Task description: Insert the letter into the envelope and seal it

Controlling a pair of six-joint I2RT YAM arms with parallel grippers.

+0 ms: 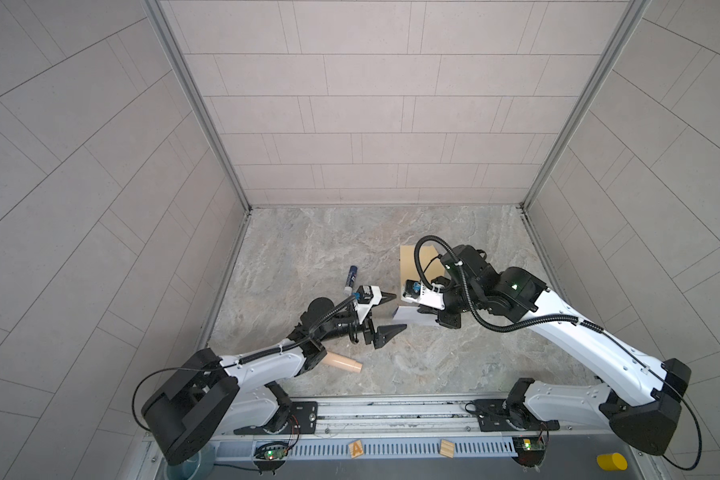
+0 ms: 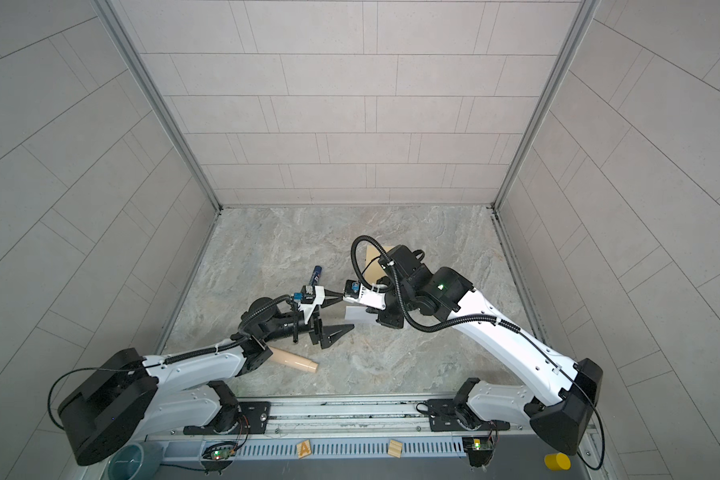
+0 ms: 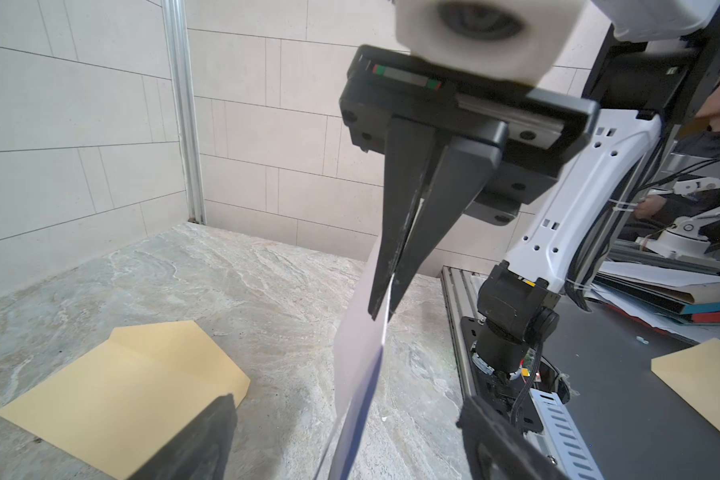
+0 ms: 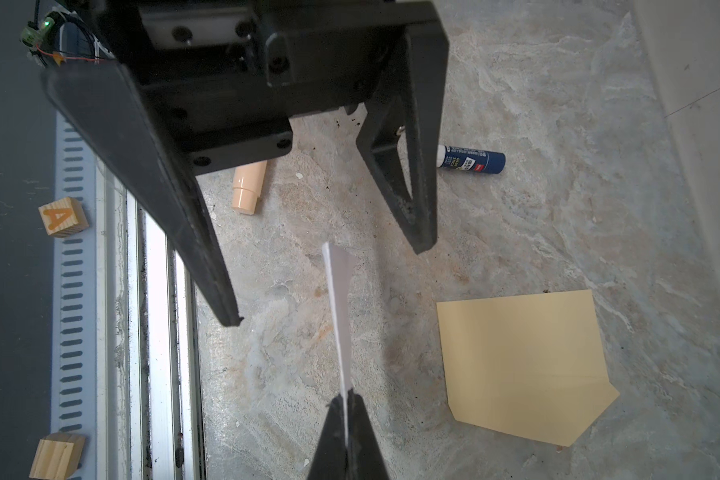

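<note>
Closest to my right wrist camera is the right claw (image 4: 345,401), pressed together on one edge of the letter (image 4: 339,316). The sheet hangs edge-on in the air above the desk (image 4: 557,208), touching neither the desk nor the envelope (image 4: 520,361). By my reading the task is somewhere short of halfway. The letter looks folded down to a narrow strip and is lifted, but the envelope lies flat on the desk off to one side, its angled flap open, and I see nothing in it. Insertion and sealing are both left to do, and the glue stick (image 4: 470,160) lies untouched on the desk. My left claw (image 1: 399,311) stands spread wide, a finger on either side of the letter's free end, gripping nothing. Whether a finger brushes the paper I cannot tell.
</note>
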